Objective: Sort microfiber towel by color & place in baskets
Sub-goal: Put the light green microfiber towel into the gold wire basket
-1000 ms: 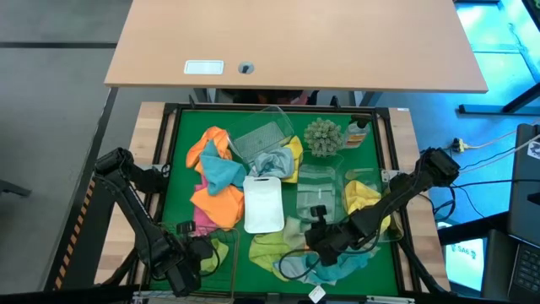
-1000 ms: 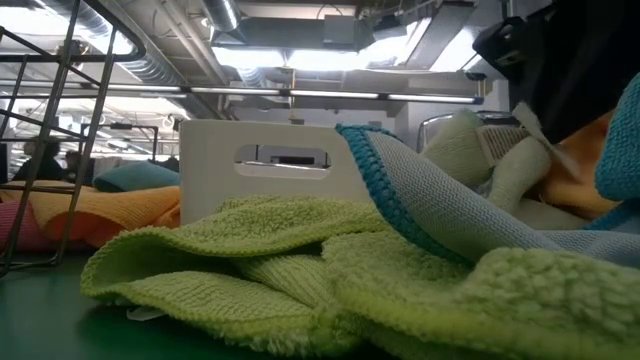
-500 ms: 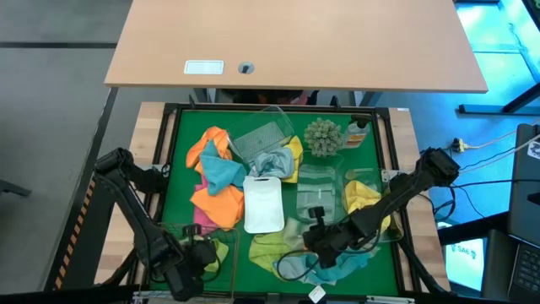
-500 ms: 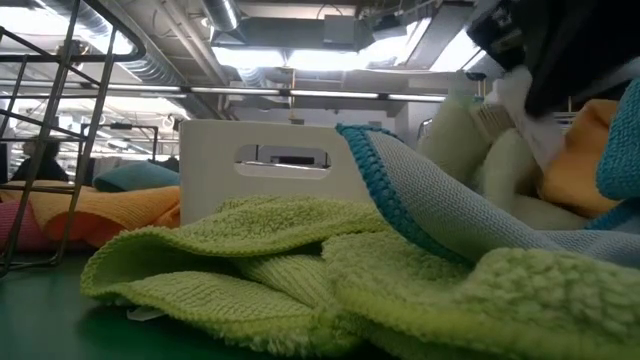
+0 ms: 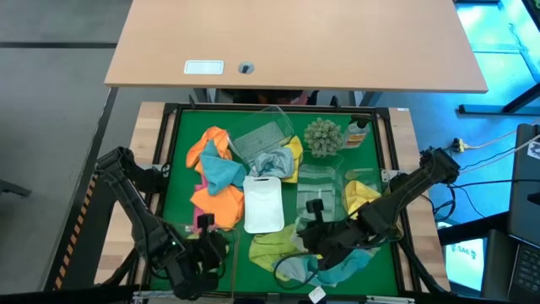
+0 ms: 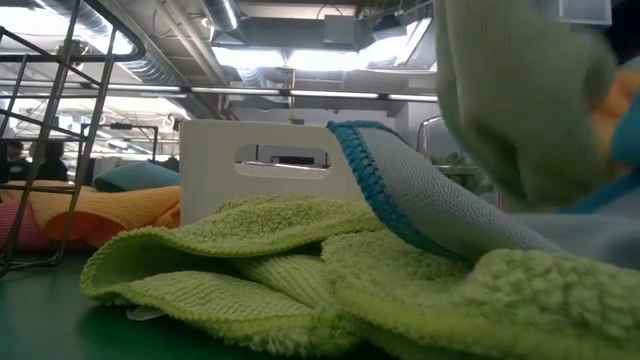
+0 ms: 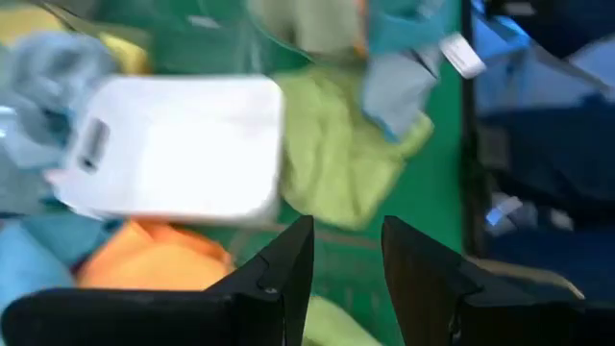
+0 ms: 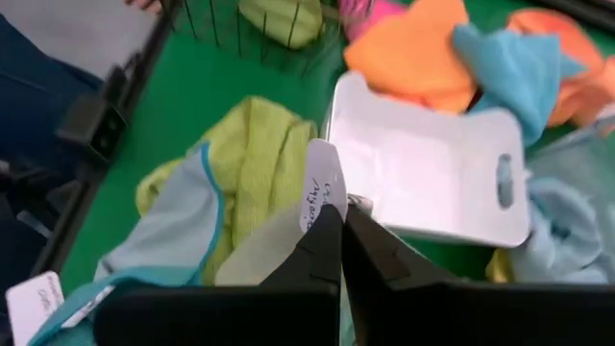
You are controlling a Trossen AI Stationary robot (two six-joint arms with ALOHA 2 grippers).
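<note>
Green table, 2 arms. Towels mostly unsorted: orange and teal heap loose beside empty white tray; lime green towel loose on mat. Wire basket near left gripper seems to hold some; left gripper unclenched, empty. Right gripper clenched on pale green towel, lifted above pile.
</note>
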